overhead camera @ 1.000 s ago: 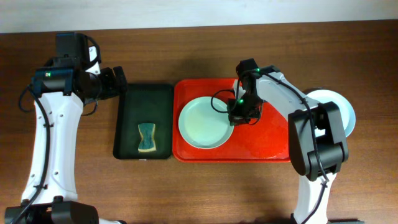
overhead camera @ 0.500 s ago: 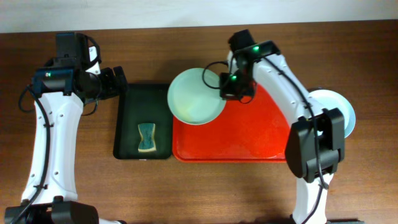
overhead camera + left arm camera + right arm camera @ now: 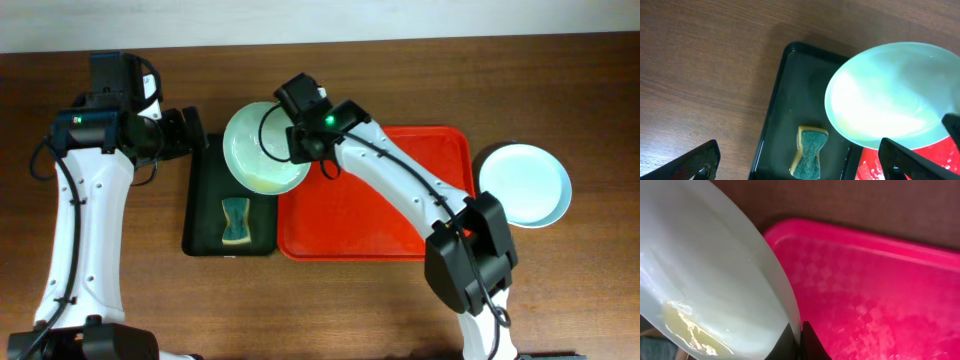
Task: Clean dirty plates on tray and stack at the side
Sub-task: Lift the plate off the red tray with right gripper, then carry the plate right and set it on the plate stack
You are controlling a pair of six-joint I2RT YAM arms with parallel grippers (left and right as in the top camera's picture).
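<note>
Finding 1, location. The pale blue-green plate (image 3: 262, 148) is off the red tray (image 3: 380, 215). It hangs in the air over the 12 o'clock end of the dark green tray (image 3: 205, 200), tilted, with its 3 o'clock rim overlapping the red tray's corner.

Finding 2, grip. The right end effector (image 3: 299, 143) is clenched on that plate's 3 o'clock rim. The left end effector (image 3: 192, 135) stands released and holds nothing, near the green tray's 11 o'clock corner.

Finding 3, handling. I judge the plate rigid and light, with a glossy face that is likely slick. A yellowish smear (image 3: 685, 325) sits near the 6 o'clock rim. The thin rim is the only hold two fingers can get. Held by one edge, the plate could pivot in the grip, and scrubbing pressure from the sponge (image 3: 236, 222) would add to that.

Finding 4, change. A second ago this plate lay flat on the 9 o'clock half of the red tray, with the right end effector at its rim. Half a second ago it was raised over the tray's 11 o'clock corner. The red tray is now bare. The left arm, the sponge and the stacked plate (image 3: 525, 185) on the tabletop at 3 o'clock have not shifted.
</note>
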